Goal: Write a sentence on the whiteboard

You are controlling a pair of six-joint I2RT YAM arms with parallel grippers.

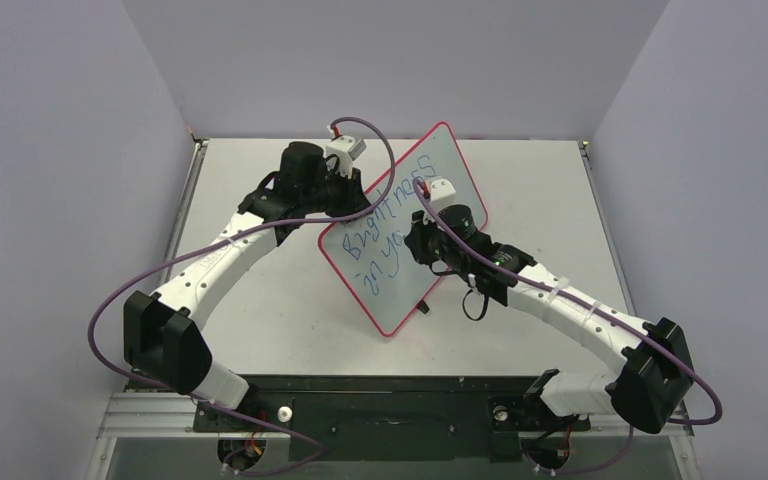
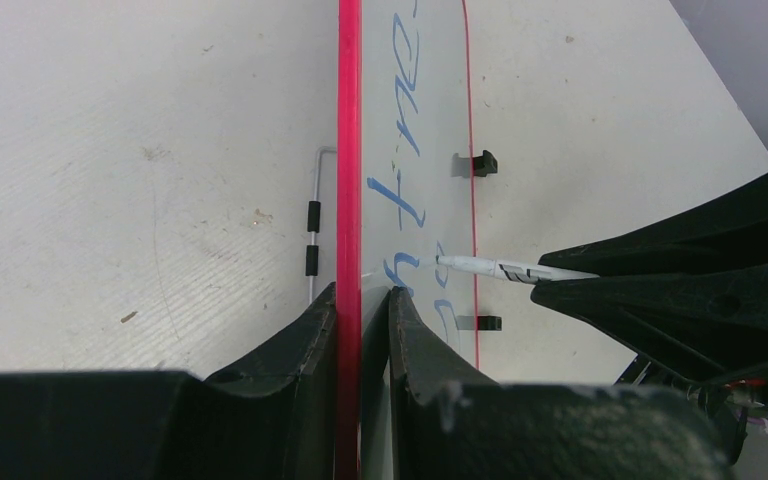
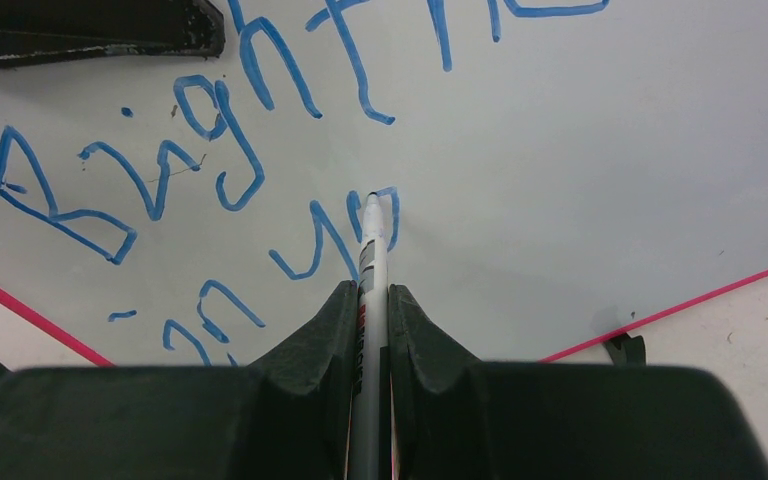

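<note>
The whiteboard [image 1: 400, 290] stands tilted on the table, white face with a red-pink rim. My left gripper [image 1: 345, 197] is shut on its upper left edge; in the left wrist view the jaws [image 2: 362, 292] pinch the red rim [image 2: 349, 150]. The sentence [image 1: 385, 215] in blue reads "Brightness" on the top line and "in yo" below. My right gripper [image 1: 418, 240] is shut on a white marker [image 3: 373, 240]. The marker's tip touches the board face [image 3: 580, 150] at the end of the second line. The marker also shows in the left wrist view [image 2: 480, 267].
Small black clips [image 2: 480, 163] sit on the board's lower edge, one also in the right wrist view [image 3: 628, 348]. A thin wire stand [image 2: 315, 200] lies behind the board. Grey walls enclose the table [image 1: 260, 300] on three sides. Purple cables [image 1: 110, 300] loop beside both arms.
</note>
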